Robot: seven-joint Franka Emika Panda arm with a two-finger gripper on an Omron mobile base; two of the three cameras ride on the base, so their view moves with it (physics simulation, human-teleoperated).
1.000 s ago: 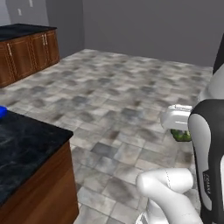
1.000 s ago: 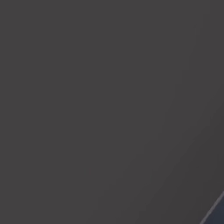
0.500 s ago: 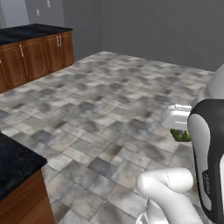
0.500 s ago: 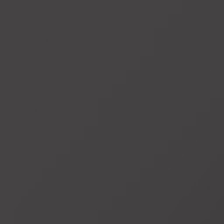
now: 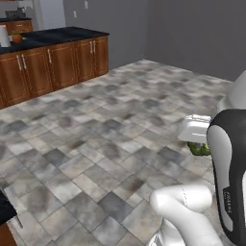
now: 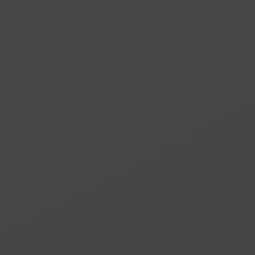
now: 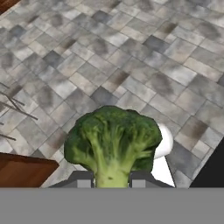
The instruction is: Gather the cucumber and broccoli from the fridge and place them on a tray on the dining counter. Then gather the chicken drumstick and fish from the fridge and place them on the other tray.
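Tiled floor and grey wall have swung across the left base view since a second ago: base is turning, black counter slid out at 8 o'clock, so still carrying. One broccoli [image 7: 113, 139], stem clamped in closed gripper [image 7: 113, 178]. One wooden cabinet run [image 5: 53, 65] at 11 o'clock.

Broccoli above the floor, cabinets far off

The broccoli [image 7: 112, 140] sits between the jaws, stem nearest them, over the tiled floor [image 5: 96, 144]. Well beyond the broccoli, to the left, a cabinet row [image 5: 53, 67] under its table [image 5: 62, 36] stands with more kitchen behind it.
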